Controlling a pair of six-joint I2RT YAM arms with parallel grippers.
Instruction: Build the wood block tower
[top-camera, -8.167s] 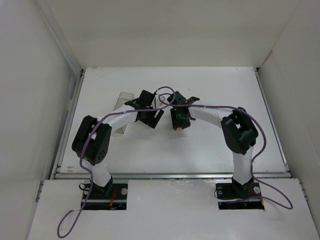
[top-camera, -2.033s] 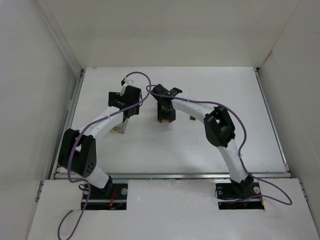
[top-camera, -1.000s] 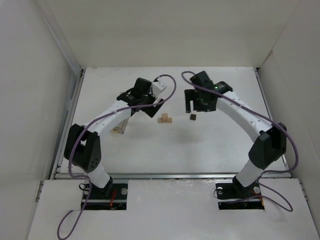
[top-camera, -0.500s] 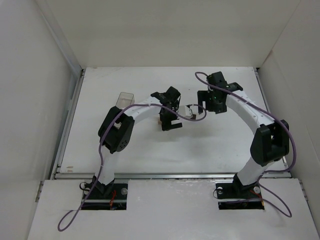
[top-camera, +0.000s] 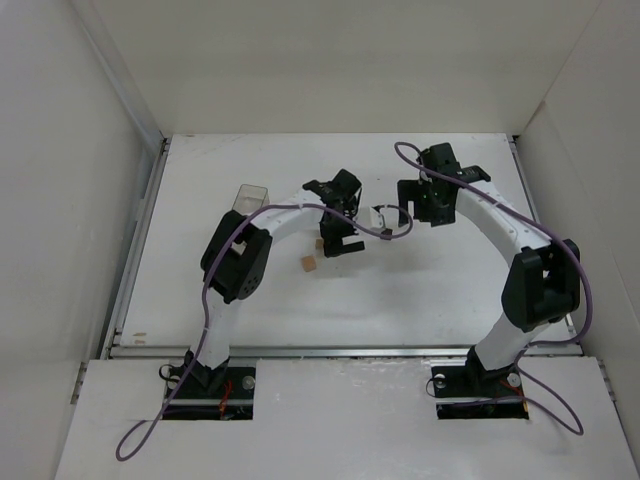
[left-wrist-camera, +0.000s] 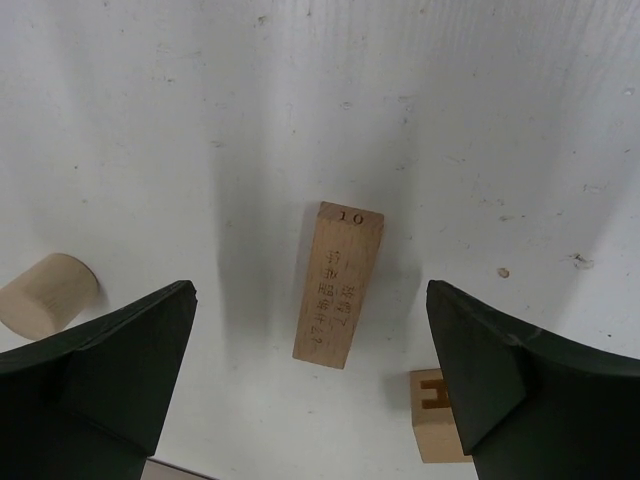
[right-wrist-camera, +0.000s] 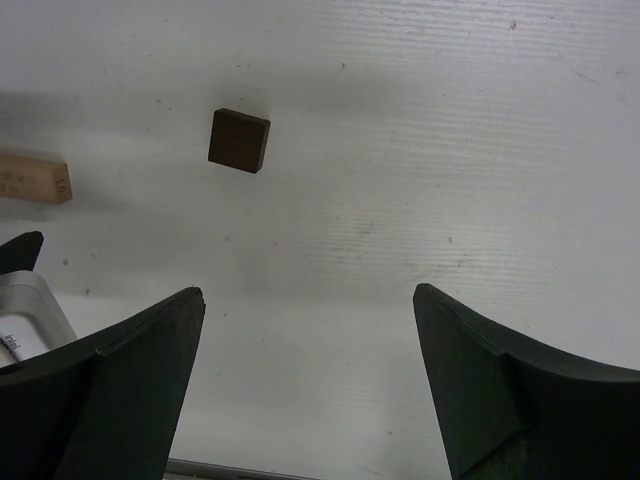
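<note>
A pale tan oblong block (left-wrist-camera: 338, 285) with printed marks lies flat on the white table. My left gripper (left-wrist-camera: 310, 292) hangs open above it, one finger on each side and neither touching. Beside that block are a tan cube marked H (left-wrist-camera: 438, 430) and a round tan piece (left-wrist-camera: 45, 295). The dark brown cube (right-wrist-camera: 240, 140) lies alone, ahead and to the left of my open right gripper (right-wrist-camera: 309, 291), which holds nothing. In the top view the left gripper (top-camera: 339, 238) is at the table's middle, the right gripper (top-camera: 428, 210) to its right, and a small tan piece (top-camera: 309, 264) lies loose.
A clear plastic box (top-camera: 250, 197) stands at the back left, behind the left arm. White walls (top-camera: 90, 200) close in the table on three sides. Purple cables (top-camera: 395, 215) hang between the two wrists.
Over the last second the left arm swung in over the tan pieces at the centre. One small tan piece now lies apart, toward the front left. The right gripper shifted slightly right.
</note>
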